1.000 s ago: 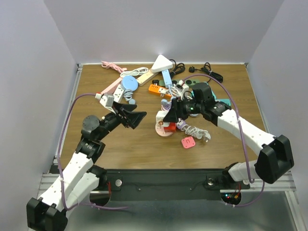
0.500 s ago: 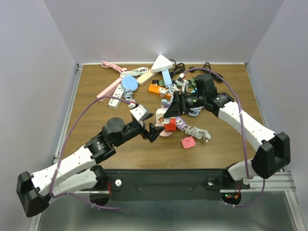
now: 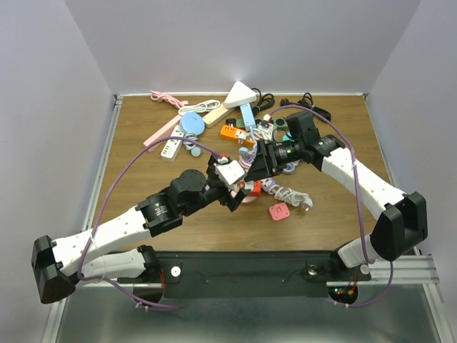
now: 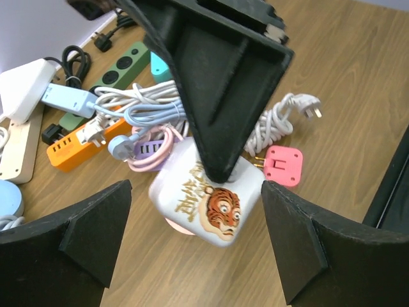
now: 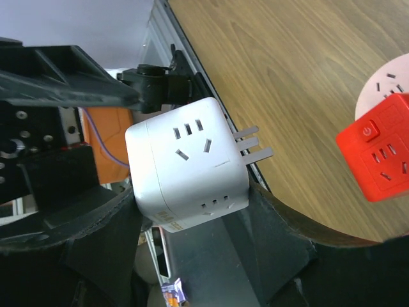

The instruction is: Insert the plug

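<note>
Though illegible, gold script (image 4: pixel 190 192) on tiger-printed cube plug (image 4: pixel 208 203).

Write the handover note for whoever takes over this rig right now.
Right gripper: shut on the white cube, held in the air. Its three prongs are bare and in no socket.
Left gripper: open and empty, spread either side of the white cube without touching it.
Red cube sits at the pink disc, close to the white cube.
Done: white cube picked up.
Left: seat the prongs in a socket, probably on the pink disc or red cube. Which one cannot be told.
</note>
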Robot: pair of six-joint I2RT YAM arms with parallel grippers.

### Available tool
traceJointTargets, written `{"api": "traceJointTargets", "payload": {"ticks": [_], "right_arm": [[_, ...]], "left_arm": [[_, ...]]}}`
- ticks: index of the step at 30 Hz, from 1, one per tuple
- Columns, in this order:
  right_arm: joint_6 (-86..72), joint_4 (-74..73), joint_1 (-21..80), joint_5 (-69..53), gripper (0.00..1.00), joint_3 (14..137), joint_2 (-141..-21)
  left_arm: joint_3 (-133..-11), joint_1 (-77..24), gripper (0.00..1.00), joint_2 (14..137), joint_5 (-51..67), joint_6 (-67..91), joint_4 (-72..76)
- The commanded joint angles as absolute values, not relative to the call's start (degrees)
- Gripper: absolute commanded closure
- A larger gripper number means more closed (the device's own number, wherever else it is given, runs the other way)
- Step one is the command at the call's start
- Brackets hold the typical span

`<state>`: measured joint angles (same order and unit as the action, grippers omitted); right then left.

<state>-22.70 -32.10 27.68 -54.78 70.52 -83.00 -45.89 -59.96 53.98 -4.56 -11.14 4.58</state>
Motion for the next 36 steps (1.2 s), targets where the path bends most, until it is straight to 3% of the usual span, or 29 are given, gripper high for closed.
{"api": "traceJointTargets", "payload": {"ticks": [1, 20, 23, 24, 26, 27, 30, 31, 36], "right_arm": [[-22.32, -32.34, 26.72, -60.46, 0.68, 75.14, -83.49], [-18.9, -38.23, 26.37, -62.4, 0.68, 77.87, -84.55], [-18.28, -38.93, 26.45, -62.32, 0.68, 78.13, -84.55], [-18.19, -39.02, 26.37, -62.4, 0.68, 78.22, -84.55], [-17.84, -39.55, 26.37, -62.4, 0.68, 78.22, -84.81], [-17.49, -39.81, 26.37, -62.23, 0.67, 78.22, -84.73], [-16.7, -40.25, 26.37, -61.09, 0.62, 78.22, -84.81], [-16.61, -40.25, 26.37, -60.82, 0.58, 78.31, -84.81], [-16.87, -40.17, 24.45, -53.73, 0.13, 78.92, -84.03]], "left_arm": [[-49.39, -60.73, 0.06, 53.35, 0.42, -14.15, 3.43], [-51.94, -61.87, 0.06, 58.27, 0.44, -19.25, 0.09], [-52.29, -62.14, 0.23, 59.76, 0.44, -19.25, 0.09], [-52.38, -62.14, 0.38, 60.11, 0.44, -19.34, -1.39], [-52.56, -62.31, 0.52, 60.64, 0.44, -19.07, -1.5], [-52.65, -62.31, 0.67, 61.17, 0.87, -18.81, -1.84], [-53.87, -62.31, 1.0, 63.62, 2.37, -17.24, -3.77], [-53.88, -62.4, 1.0, 64.24, 2.72, -16.62, -4.04], [-50.9, -62.58, 1.0, 63.99, -1.29, -8.89, -1.76]]}}
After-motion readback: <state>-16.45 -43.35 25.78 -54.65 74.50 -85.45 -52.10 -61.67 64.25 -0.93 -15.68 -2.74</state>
